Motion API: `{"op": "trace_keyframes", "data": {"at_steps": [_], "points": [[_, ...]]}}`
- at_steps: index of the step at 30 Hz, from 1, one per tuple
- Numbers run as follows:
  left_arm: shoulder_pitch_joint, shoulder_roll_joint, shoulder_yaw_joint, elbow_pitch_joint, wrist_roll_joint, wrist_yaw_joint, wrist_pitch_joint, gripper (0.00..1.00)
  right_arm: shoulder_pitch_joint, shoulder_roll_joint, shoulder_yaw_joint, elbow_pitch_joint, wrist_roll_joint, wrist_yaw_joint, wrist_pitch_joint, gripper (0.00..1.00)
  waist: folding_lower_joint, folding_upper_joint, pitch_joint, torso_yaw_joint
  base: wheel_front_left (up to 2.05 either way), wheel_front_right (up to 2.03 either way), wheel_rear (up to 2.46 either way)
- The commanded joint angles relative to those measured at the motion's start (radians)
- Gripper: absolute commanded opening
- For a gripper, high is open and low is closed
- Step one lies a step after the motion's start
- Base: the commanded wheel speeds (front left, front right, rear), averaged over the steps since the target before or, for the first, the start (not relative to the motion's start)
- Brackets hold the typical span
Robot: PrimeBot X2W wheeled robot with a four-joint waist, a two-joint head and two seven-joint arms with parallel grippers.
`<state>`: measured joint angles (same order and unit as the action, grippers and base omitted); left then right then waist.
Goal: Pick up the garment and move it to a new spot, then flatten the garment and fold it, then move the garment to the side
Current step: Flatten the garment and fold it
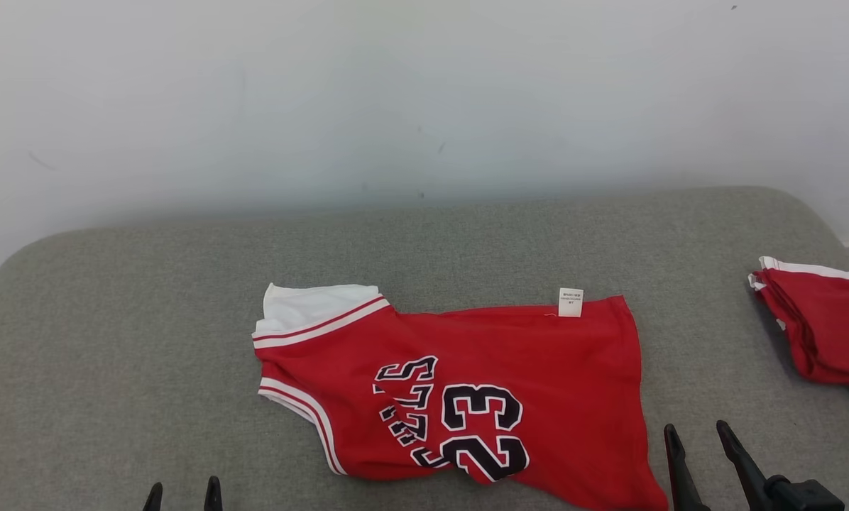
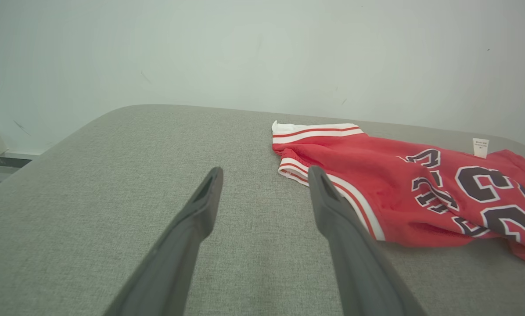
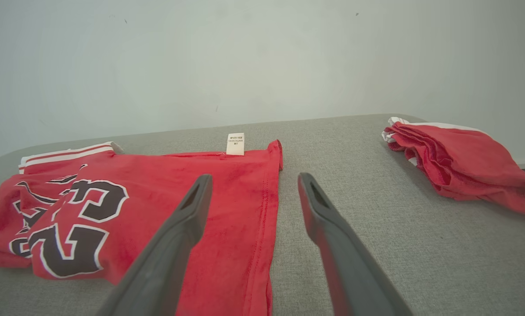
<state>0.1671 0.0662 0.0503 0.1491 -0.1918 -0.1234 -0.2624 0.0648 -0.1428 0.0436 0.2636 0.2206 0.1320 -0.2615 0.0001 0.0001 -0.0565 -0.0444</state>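
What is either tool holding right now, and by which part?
Nothing. The left tool and right tool are both open and empty. The red jersey lies loose on the grey surface, gripped by neither.

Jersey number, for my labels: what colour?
Black, white-outlined number on red jersey; clearest in head view.

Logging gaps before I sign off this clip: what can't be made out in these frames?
Care label print: too small, every view.
Lettering beside the 23 on the jersey: folded into creases, head view.
Jersey's near corner: cut by the head view's bottom edge.
Second red garment: cut by the right edge, head and right wrist views.
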Motion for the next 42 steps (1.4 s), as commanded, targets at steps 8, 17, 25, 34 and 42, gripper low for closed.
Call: {"op": "trace_keyframes", "data": {"at_steps": [8, 17, 25, 34, 42], "points": [[0.011, -0.008, 0.010, 0.006, 0.014, -0.007, -0.003, 1.00, 0.007, 0.004, -0.003, -0.004, 0.001, -0.003, -0.004, 1.00, -0.0001, -0.0001, 0.006, -0.005, 0.00, 0.00, 0.00], [-0.042, 0.010, 0.010, 0.032, 0.019, -0.006, -0.003, 1.00, -0.034, -0.006, 0.009, 0.005, 0.019, -0.003, 0.023, 1.00, -0.0001, -0.0001, 0.029, -0.008, 0.00, 0.00, 0.00], [-0.244, 0.083, -0.054, 0.123, -0.042, -0.006, 0.044, 1.00, -0.189, -0.057, 0.070, -0.012, 0.068, -0.003, 0.161, 1.00, -0.0001, -0.0001, 0.120, -0.023, 0.00, 0.00, 0.00], [-0.563, 0.160, -0.095, 0.219, -0.146, -0.006, 0.257, 1.00, -0.431, -0.095, 0.124, 0.002, 0.129, -0.003, 0.372, 1.00, -0.0001, -0.0001, 0.263, -0.065, 0.00, 0.00, 0.00], [-0.768, 0.207, -0.097, 0.335, -0.236, -0.005, 0.446, 1.00, -0.574, -0.070, 0.088, 0.033, 0.159, -0.003, 0.563, 1.00, -0.0001, -0.0001, 0.359, -0.104, 0.00, 0.00, 0.00]]}}
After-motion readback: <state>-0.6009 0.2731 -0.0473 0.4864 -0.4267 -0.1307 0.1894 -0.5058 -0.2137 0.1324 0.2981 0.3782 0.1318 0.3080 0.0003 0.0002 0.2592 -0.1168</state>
